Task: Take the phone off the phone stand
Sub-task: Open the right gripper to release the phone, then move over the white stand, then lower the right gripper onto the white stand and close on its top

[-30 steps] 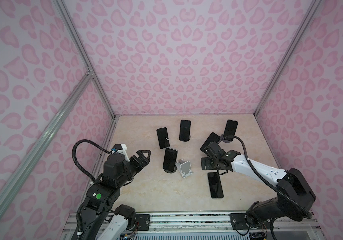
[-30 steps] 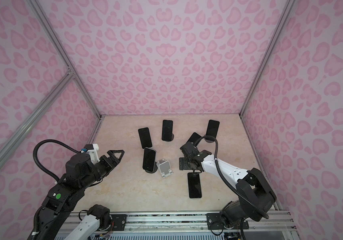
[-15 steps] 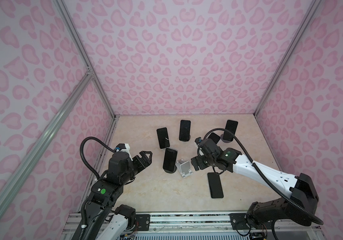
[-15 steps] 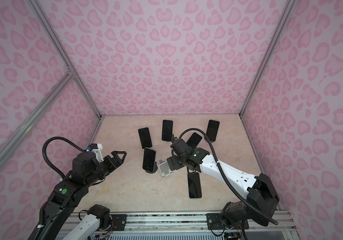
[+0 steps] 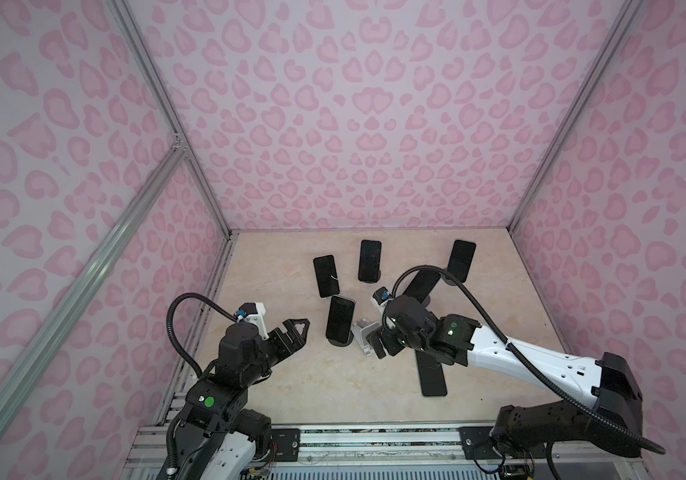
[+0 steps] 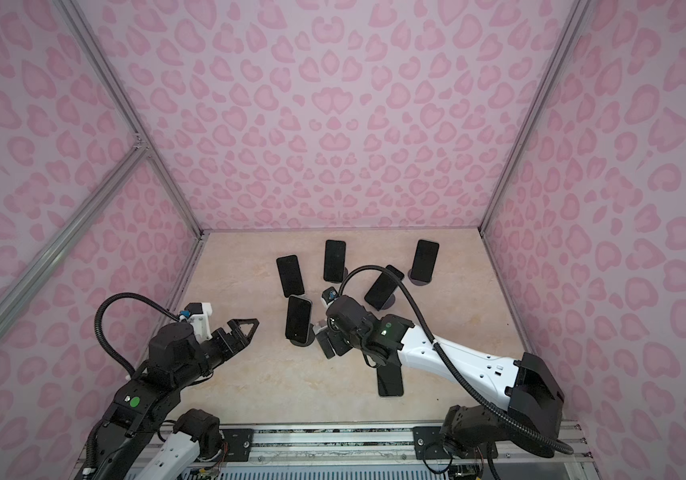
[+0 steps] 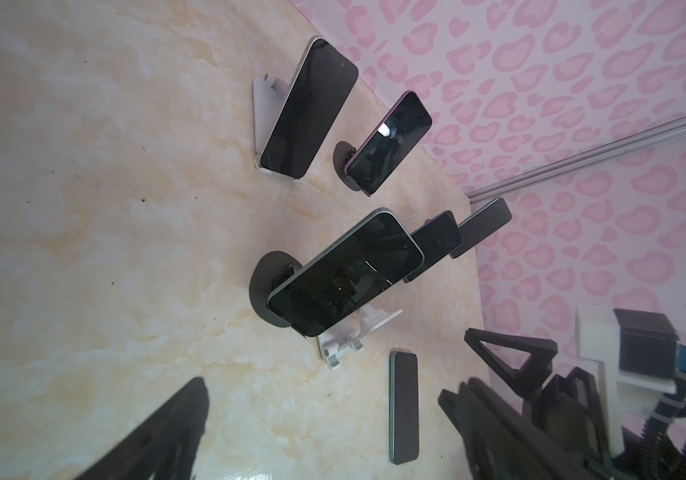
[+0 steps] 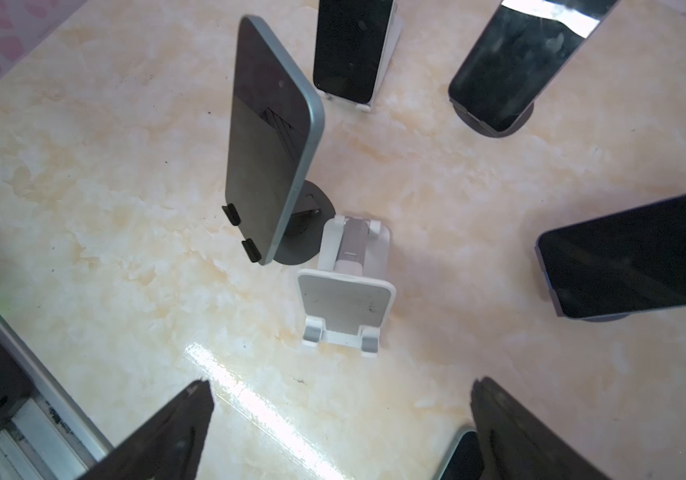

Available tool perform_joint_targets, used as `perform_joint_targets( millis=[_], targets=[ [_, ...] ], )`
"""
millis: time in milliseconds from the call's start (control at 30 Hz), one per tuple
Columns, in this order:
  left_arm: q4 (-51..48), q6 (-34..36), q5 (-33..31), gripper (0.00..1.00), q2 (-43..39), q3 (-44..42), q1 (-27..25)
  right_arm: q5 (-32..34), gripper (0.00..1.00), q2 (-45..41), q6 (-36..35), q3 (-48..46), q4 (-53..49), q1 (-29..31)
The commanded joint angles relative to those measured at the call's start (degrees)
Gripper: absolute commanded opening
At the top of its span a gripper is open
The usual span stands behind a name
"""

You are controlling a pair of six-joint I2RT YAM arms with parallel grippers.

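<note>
Several dark phones lean on stands at the back of the table in both top views. The nearest phone (image 5: 340,318) (image 6: 298,318) (image 7: 345,270) (image 8: 270,137) rests on a black round-based stand (image 7: 264,282). Beside it stands an empty white phone stand (image 5: 361,332) (image 8: 345,291) (image 7: 354,332). One phone (image 5: 433,374) (image 6: 390,382) (image 7: 403,407) lies flat on the table, partly under my right arm. My right gripper (image 5: 376,345) (image 6: 331,347) (image 8: 339,436) hangs open just in front of the white stand, holding nothing. My left gripper (image 5: 295,332) (image 6: 245,328) (image 7: 333,449) is open and empty, left of the nearest phone.
Other phones on stands: one on a white stand (image 5: 326,275) (image 7: 308,108), one behind it (image 5: 369,261) (image 7: 389,143), one tilted (image 5: 420,286) (image 8: 636,257), one at the back right (image 5: 461,260). Pink patterned walls close three sides; a metal rail (image 5: 374,436) runs along the front.
My right gripper has swung left, from above the flat phone to the empty white stand. My left gripper has shifted slightly. Neither holds anything.
</note>
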Motion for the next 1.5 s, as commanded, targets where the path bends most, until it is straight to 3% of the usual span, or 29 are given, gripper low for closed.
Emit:
perform_joint_targets(
  millis=[0,233,400,600,800,1167,1467],
  targets=[
    [4.54,-0.30,-2.48,0.97,1.83,1.26,0.04,4.61,1.00,0.39,1.67,-1.31,-0.76,0.45],
    [3.20,1.49,-1.24,0.97,6.71,8.49,0.02,4.47,1.00,4.01,-1.87,-0.89,7.45,0.67],
    [2.43,3.61,-2.98,0.98,8.65,11.35,0.10,6.39,1.00,11.34,-4.62,5.42,3.42,0.62],
    [1.94,3.87,-2.02,0.98,8.69,11.01,0.08,9.07,0.99,12.67,-5.27,7.63,0.72,0.62],
    [1.33,3.90,-4.72,0.98,6.08,9.75,0.11,5.31,1.00,12.74,-2.75,4.95,1.96,0.62],
    [6.57,0.22,-18.25,0.98,1.26,2.56,0.11,-1.52,0.99,14.80,-0.64,1.99,9.32,-2.11],
    [8.06,0.66,-17.70,0.98,2.18,1.09,0.11,-0.93,0.99,14.81,1.09,-2.06,12.98,-2.52]
  ],
)
